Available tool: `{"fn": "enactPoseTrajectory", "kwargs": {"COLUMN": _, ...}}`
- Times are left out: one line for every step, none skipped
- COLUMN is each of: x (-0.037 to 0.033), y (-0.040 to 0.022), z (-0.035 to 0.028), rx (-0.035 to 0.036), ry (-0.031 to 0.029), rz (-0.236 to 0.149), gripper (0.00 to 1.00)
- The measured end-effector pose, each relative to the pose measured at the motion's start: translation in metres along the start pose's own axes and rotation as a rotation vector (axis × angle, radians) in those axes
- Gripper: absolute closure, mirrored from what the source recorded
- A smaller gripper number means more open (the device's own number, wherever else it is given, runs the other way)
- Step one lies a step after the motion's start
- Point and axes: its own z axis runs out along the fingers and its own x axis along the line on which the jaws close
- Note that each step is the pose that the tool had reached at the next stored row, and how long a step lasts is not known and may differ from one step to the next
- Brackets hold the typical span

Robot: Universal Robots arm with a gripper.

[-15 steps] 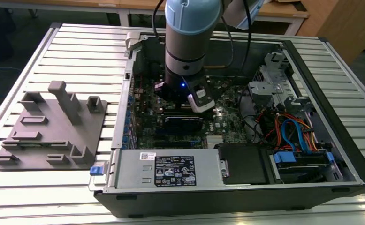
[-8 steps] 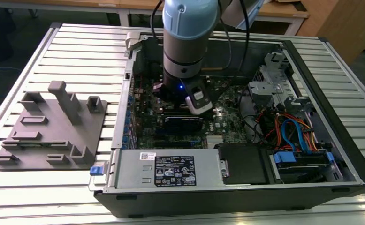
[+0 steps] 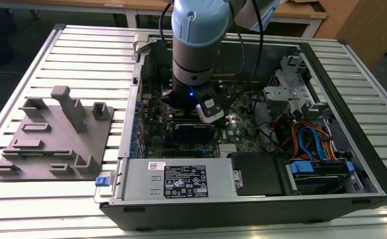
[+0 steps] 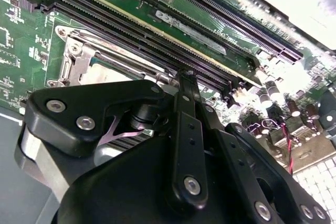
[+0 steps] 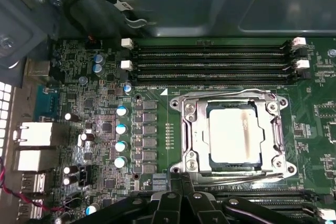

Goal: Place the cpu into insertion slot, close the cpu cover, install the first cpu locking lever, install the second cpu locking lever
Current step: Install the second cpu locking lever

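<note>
Cpu (image 5: 234, 134) under cpu cover (image 5: 233, 99), claw (image 5: 181, 195) cropped

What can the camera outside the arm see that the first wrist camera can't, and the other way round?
The exterior view alone takes in the whole open computer case, the slatted table, the grey fixture block and the arm reaching into the case. The first wrist view alone shows the cpu lying in the insertion slot with the cpu cover framing it, and long black memory slots beside it. Both show the green motherboard.
</note>
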Motion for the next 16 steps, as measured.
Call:
{"fn": "enactPoseTrajectory", "kwargs": {"x": 0.0001, "y": -0.0001, "z": 0.0003, "rx": -0.0024, "ry": 0.0002, "rz": 0.0, "gripper": 0.89}}
{"fn": "enactPoseTrajectory", "kwargs": {"x": 0.0001, "y": -0.0002, "z": 0.0006, "rx": -0.0049, "ry": 0.0003, "rz": 0.0, "gripper": 0.89}}
{"fn": "enactPoseTrajectory", "kwargs": {"x": 0.0002, "y": -0.0003, "z": 0.0009, "rx": -0.0072, "ry": 0.0005, "rz": 0.0, "gripper": 0.89}}
{"fn": "enactPoseTrajectory", "kwargs": {"x": 0.0003, "y": -0.0004, "z": 0.0013, "rx": -0.0098, "ry": 0.0005, "rz": 0.0, "gripper": 0.89}}
{"fn": "enactPoseTrajectory", "kwargs": {"x": 0.0003, "y": -0.0003, "z": 0.002, "rx": -0.0135, "ry": 0.0001, "rz": 0.0, "gripper": 0.89}}
{"fn": "enactPoseTrajectory", "kwargs": {"x": 0.0003, "y": -0.0004, "z": 0.0024, "rx": -0.0157, "ry": 0.0001, "rz": 0.0, "gripper": 0.89}}
{"fn": "enactPoseTrajectory", "kwargs": {"x": 0.0004, "y": -0.0005, "z": 0.0026, "rx": -0.0178, "ry": 0.0003, "rz": 0.0, "gripper": 0.89}}
{"fn": "enactPoseTrajectory", "kwargs": {"x": 0.0005, "y": -0.0006, "z": 0.0028, "rx": -0.0199, "ry": 0.0006, "rz": 0.0, "gripper": 0.89}}
{"fn": "enactPoseTrajectory", "kwargs": {"x": 0.0006, "y": -0.0007, "z": 0.003, "rx": -0.0221, "ry": 0.0006, "rz": 0.0, "gripper": 0.89}}
{"fn": "enactPoseTrajectory", "kwargs": {"x": 0.0005, "y": -0.0006, "z": 0.003, "rx": -0.0224, "ry": 0.0005, "rz": 0.0, "gripper": 0.89}}
{"fn": "enactPoseTrajectory", "kwargs": {"x": 0.0005, "y": -0.0006, "z": 0.003, "rx": -0.0224, "ry": 0.0006, "rz": 0.0, "gripper": 0.89}}
{"fn": "enactPoseTrajectory", "kwargs": {"x": 0.0006, "y": -0.0006, "z": 0.003, "rx": -0.0225, "ry": 0.0006, "rz": 0.0, "gripper": 0.89}}
{"fn": "enactPoseTrajectory", "kwargs": {"x": 0.0006, "y": -0.0007, "z": 0.0029, "rx": -0.0224, "ry": 0.0006, "rz": 0.0, "gripper": 0.89}}
{"fn": "enactPoseTrajectory", "kwargs": {"x": 0.0006, "y": -0.0006, "z": 0.0024, "rx": -0.0223, "ry": 0.0007, "rz": 0.0, "gripper": 0.89}}
{"fn": "enactPoseTrajectory", "kwargs": {"x": 0.0007, "y": -0.0004, "z": 0.0016, "rx": -0.0223, "ry": 0.0007, "rz": 0.0, "gripper": 0.89}}
{"fn": "enactPoseTrajectory", "kwargs": {"x": 0.0007, "y": -0.0002, "z": 0.0008, "rx": -0.0224, "ry": 0.0006, "rz": 0.0, "gripper": 0.89}}
